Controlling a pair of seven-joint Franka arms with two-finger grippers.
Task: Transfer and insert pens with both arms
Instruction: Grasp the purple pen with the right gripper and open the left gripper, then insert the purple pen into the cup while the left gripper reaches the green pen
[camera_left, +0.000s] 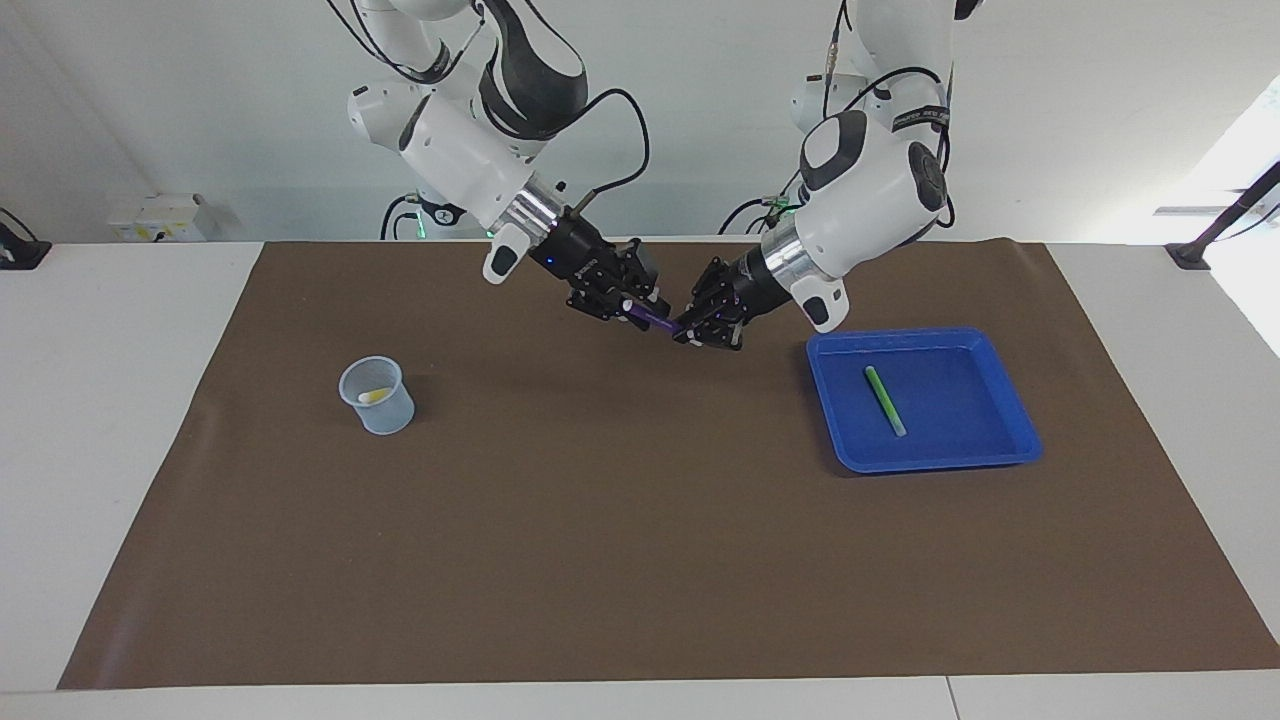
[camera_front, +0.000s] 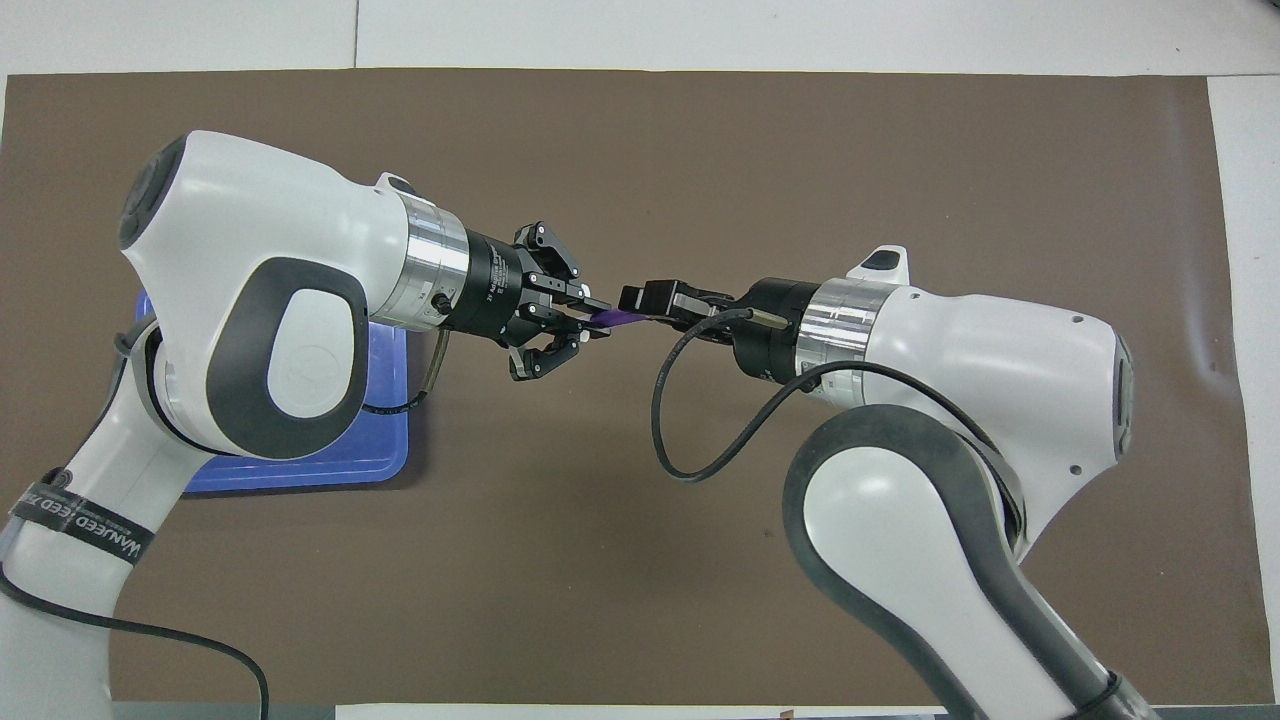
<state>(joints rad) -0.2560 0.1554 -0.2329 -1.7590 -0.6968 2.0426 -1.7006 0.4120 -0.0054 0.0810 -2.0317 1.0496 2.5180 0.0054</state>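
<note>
Facing view: both arms meet mid-air over the brown mat (camera_left: 640, 560), a handover in progress by the look of it. The purple pen (camera_left: 655, 320) spans the gap between the left gripper (camera_left: 712, 325) and the right gripper (camera_left: 612, 298), the left jaws closed on one end of it, the right jaws still closing on the other. That makes sense if the pens start at the left arm's end of the table and go in at the right arm's end.

Clock positions on the mat in the facing view: the blue tray (camera_left: 1010, 455) sits around 3 o'clock with the green pen (camera_left: 884, 400) lying flat in it, not yet picked. The clear cup (camera_left: 378, 396) stands at about 9 o'clock, something yellow inside, likely the yellow pen (camera_left: 374, 397) already inserted.

Overhead view: the left arm's band carries white lettering (camera_front: 85, 520), partly cut off, not fully legible. There is also small white print on the left gripper's black body.
</note>
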